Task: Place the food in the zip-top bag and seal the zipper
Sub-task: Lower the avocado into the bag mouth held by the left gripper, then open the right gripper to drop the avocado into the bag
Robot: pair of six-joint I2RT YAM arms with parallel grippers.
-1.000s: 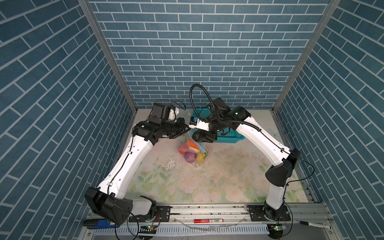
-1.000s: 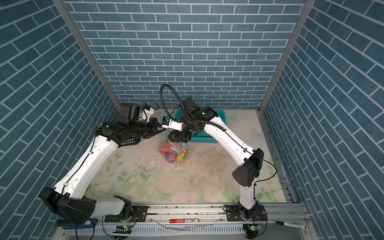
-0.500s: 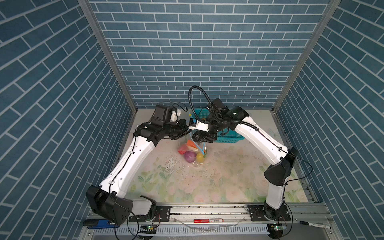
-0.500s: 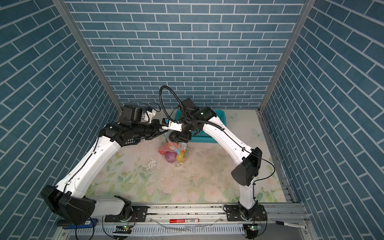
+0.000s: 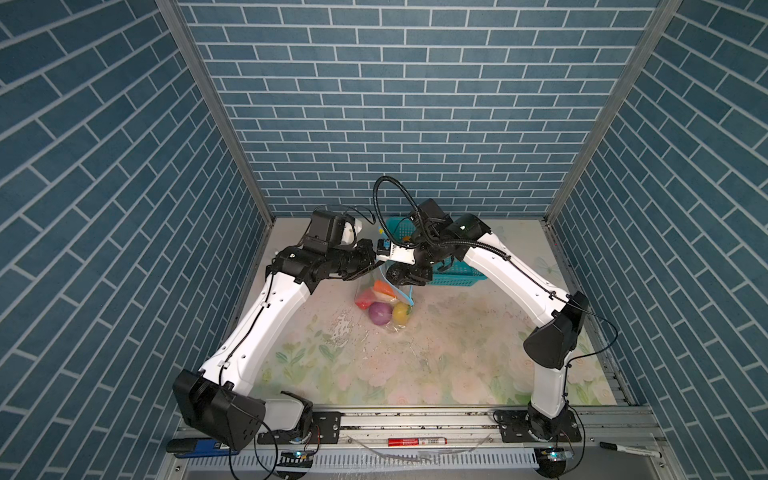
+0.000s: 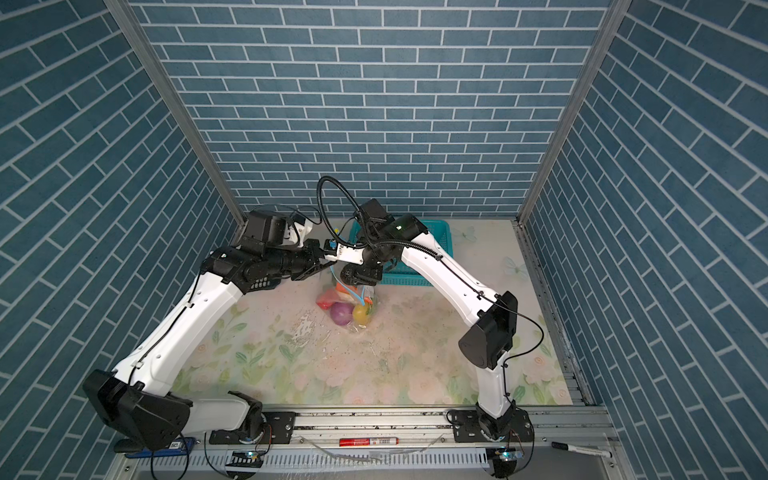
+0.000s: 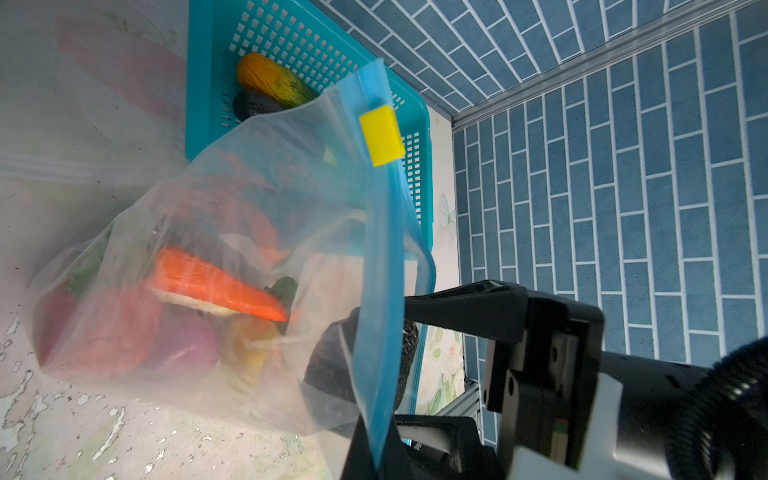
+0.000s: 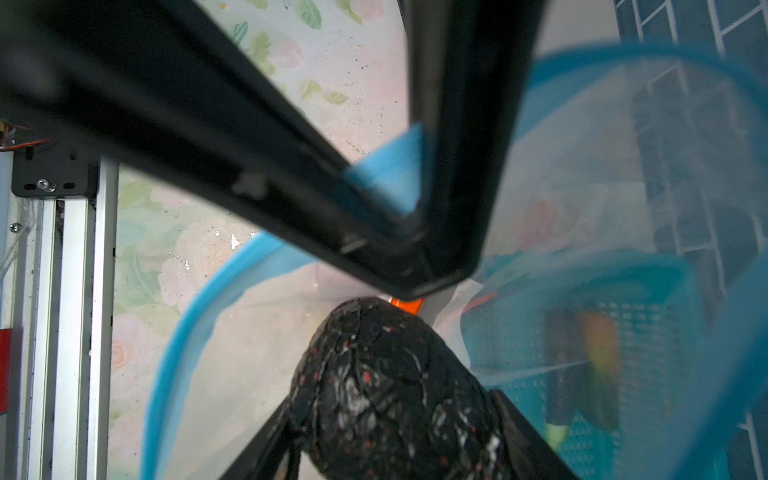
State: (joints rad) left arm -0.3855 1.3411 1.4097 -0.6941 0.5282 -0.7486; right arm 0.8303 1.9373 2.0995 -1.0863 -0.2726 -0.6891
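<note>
Left end effector is pinched shut above the floral surface on the big clear crinkly zip-top bag rim. Right end effector grips a dark bumpy toy avocado inside the mouth, beside the thin light-blue zipper strip.

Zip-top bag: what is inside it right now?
Inside lie the carrot, red piece, purple onion and yellow fruit; the dark avocado sits in the mouth. Anything beneath them is hidden.

Clear zip-top bag open; carrot, onion inside; dark avocado at mouth.
</note>
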